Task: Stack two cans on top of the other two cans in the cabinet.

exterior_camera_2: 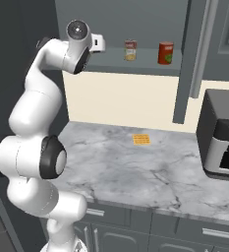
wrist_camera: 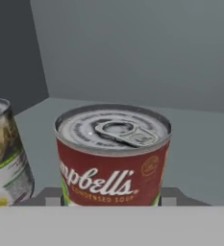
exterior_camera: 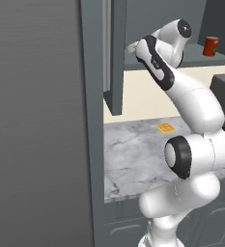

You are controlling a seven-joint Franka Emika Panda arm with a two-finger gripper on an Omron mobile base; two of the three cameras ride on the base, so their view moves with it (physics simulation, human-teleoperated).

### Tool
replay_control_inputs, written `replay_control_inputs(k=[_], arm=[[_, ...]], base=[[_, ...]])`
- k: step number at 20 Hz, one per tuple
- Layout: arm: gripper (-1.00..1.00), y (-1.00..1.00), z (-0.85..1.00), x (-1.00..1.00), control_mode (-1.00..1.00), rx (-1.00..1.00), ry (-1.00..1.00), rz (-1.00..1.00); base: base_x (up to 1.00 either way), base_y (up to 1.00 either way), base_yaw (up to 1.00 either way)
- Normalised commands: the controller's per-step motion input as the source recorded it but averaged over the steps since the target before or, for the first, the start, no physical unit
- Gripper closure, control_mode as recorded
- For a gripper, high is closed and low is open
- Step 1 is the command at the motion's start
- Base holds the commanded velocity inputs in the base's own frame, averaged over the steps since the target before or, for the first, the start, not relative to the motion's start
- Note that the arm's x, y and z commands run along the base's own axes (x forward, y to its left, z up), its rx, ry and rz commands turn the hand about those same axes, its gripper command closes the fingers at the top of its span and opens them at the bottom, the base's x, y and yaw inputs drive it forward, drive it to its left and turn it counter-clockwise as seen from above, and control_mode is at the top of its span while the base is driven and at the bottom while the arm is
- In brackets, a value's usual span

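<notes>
Claw fingertips point(wrist_camera: 46, 198) flank a red-labelled metal-topped soup can point(wrist_camera: 113, 153) on the grey cabinet shelf point(wrist_camera: 200, 158); whether they grip it cannot be told. Right base view: another labelled can point(exterior_camera_2: 130, 50) stands near a plain red-orange can point(exterior_camera_2: 165, 53). Left base view: that red-orange can on the shelf.

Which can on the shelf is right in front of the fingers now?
The Campbell's soup can with the pull-tab lid, centred between the fingers. The other labelled can stands beside it, and the plain red-orange can stands farther along the shelf.
</notes>
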Motion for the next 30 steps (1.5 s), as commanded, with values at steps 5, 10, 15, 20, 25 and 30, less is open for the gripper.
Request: replay_control_inputs(k=[5, 10, 15, 20, 25, 30], arm=[[1.0, 0.01, 0.28, -0.35, -1.0, 0.01, -0.1, 0.02], [1.0, 0.0, 0.42, -0.12, -1.0, -0.01, -0.02, 0.01], [1.0, 0.14, 0.29, -0.08, -1.0, -0.01, -0.07, 0.0], [1.0, 0.2, 0.29, -0.04, -1.0, 0.0, -0.1, 0.03], [1.0, 0.33, 0.02, 0.03, -1.0, 0.0, -0.11, 0.03], [1.0, 0.2, 0.06, 0.08, -1.0, 0.0, -0.01, 0.08]], base=[[0.0, 0.0, 0.0], [0.0, 0.0, 0.0], [0.0, 0.0, 0.0], [0.0, 0.0, 0.0], [0.0, 0.0, 0.0], [0.0, 0.0, 0.0]])
